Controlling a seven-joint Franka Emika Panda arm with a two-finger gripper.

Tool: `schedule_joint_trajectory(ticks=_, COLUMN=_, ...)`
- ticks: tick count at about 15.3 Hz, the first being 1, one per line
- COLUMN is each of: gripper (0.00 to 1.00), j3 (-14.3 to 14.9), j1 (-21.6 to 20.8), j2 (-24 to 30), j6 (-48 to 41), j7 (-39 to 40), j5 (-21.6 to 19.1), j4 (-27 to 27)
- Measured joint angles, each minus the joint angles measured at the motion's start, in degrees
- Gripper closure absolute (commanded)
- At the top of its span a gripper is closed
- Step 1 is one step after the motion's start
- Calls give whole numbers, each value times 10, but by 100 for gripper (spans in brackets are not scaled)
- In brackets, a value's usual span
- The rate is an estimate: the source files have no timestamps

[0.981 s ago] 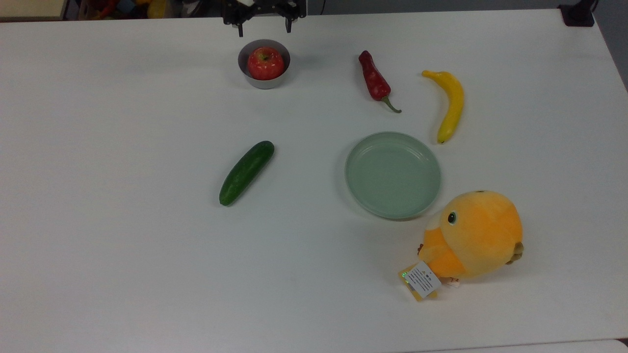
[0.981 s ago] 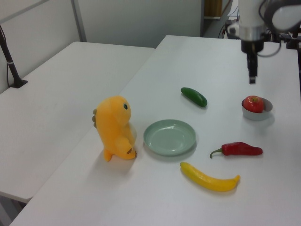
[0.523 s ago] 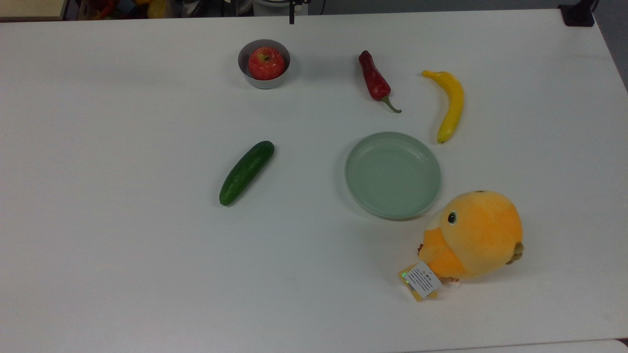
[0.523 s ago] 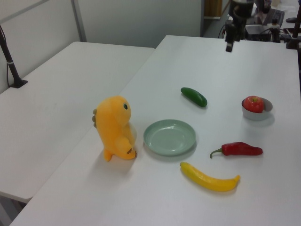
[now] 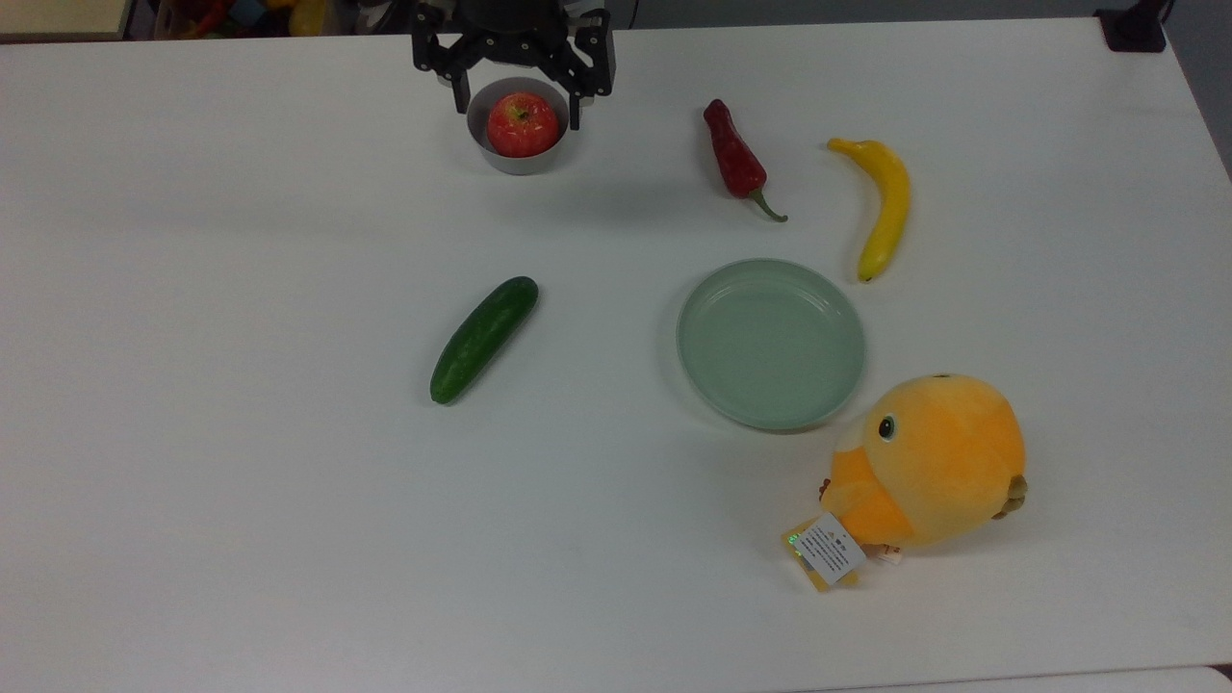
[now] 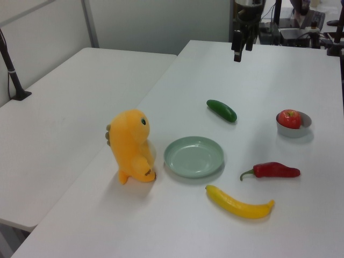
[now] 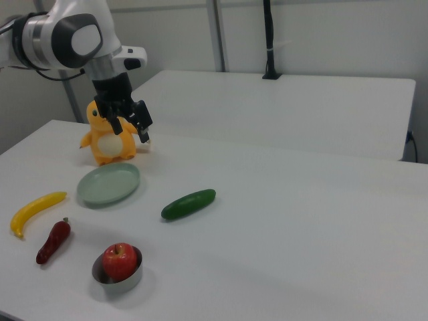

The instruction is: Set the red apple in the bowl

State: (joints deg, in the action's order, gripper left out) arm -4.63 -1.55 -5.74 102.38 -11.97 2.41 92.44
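Observation:
The red apple (image 5: 522,123) (image 6: 289,118) (image 7: 120,260) rests inside the small grey bowl (image 5: 523,162) (image 6: 294,131) (image 7: 120,281), stem up. My gripper (image 5: 517,115) is open and holds nothing. It hangs high over the table; in the top view its fingers frame the bowl on either side. In the left view the gripper (image 6: 238,52) is far up and to the left of the bowl. In the right view the gripper (image 7: 130,132) hangs in front of the plush toy, well apart from the apple.
A dark-red chili pepper (image 5: 735,159), a yellow banana (image 5: 885,204), a pale-green plate (image 5: 770,342), a green cucumber (image 5: 482,338) and an orange plush toy (image 5: 929,462) lie spread over the white table (image 5: 241,500).
The open gripper climbed away from above the bowl, moving left in the left view. In the top view it left the top edge, then came back larger. The apple stayed in the bowl.

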Motion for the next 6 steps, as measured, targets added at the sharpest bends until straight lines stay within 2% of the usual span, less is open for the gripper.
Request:
schedule_joint_trajectory(ticks=3, gripper=0, j3=10, j1=-9, j2=5, j6=0, j7=0, j5=0, j4=-3)
schedule_joint_trajectory(ticks=6, gripper=0, j3=39, j1=-36, j2=14, j6=0, j7=0, j5=0, j4=-1)
